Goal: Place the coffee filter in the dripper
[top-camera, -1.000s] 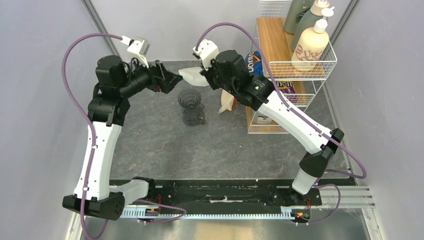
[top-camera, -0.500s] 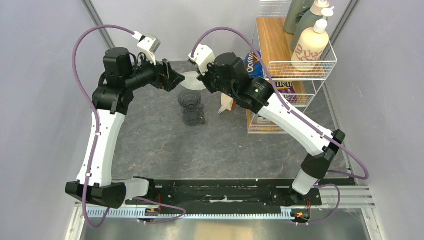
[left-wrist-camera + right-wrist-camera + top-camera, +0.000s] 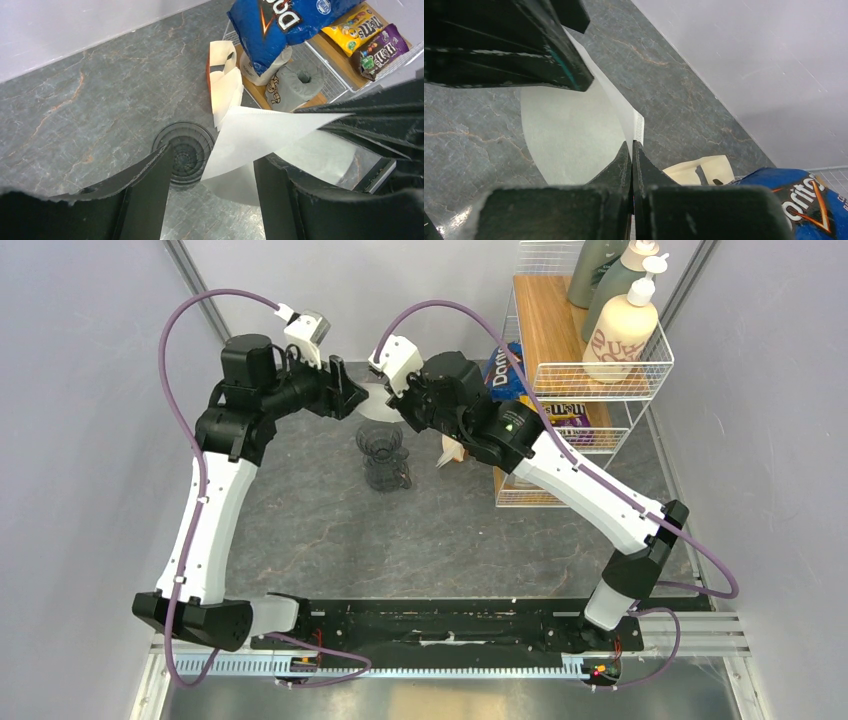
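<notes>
My right gripper (image 3: 631, 150) pinches the coffee filter (image 3: 260, 135), my left gripper (image 3: 214, 161) gapes around it; released this off-centre, it could miss the dripper (image 3: 186, 152).

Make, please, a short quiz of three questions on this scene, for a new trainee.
1. True or false: the coffee filter already sits inside the dripper.
2. Which gripper is shut on the filter's edge? A) left B) right C) neither
3. Fill in: the blue snack bag behind the dripper carries the brand name ____.

Key
1. False. The filter is held in the air and the dripper is empty.
2. B. The right gripper pinches the edge.
3. Doritos.
</notes>
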`<state>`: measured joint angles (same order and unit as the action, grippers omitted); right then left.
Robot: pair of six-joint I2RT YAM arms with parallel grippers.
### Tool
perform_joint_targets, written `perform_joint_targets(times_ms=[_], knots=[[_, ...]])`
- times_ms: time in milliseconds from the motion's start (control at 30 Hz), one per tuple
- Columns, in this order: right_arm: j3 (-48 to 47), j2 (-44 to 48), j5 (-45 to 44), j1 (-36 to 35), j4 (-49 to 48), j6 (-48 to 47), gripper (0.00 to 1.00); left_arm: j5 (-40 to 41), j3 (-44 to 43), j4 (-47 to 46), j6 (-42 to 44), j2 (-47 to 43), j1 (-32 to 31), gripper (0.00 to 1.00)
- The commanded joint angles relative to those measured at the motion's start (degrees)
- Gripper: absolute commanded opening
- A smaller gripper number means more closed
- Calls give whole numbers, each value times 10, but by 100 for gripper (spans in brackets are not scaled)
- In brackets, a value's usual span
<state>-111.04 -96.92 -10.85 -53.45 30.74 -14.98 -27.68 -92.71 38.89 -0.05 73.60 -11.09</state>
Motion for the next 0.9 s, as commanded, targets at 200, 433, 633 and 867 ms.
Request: perform_joint_targets(times_ms=[200,433,633,867], knots=[[-36,-2,-34,-15,-27,-7,0,26,6,-7,-21,-6,-23,69],[-50,-12,-58,-22,-30,-4,0,36,9,-11,-23,-11,-37,52],[-55,-19,-79,-28,-32,4,0,35,13,-25,-30,-23,-60,42],[-59,-22,-85,-30,-34,13,0,65,30,-29,-43,-35,-78,26]])
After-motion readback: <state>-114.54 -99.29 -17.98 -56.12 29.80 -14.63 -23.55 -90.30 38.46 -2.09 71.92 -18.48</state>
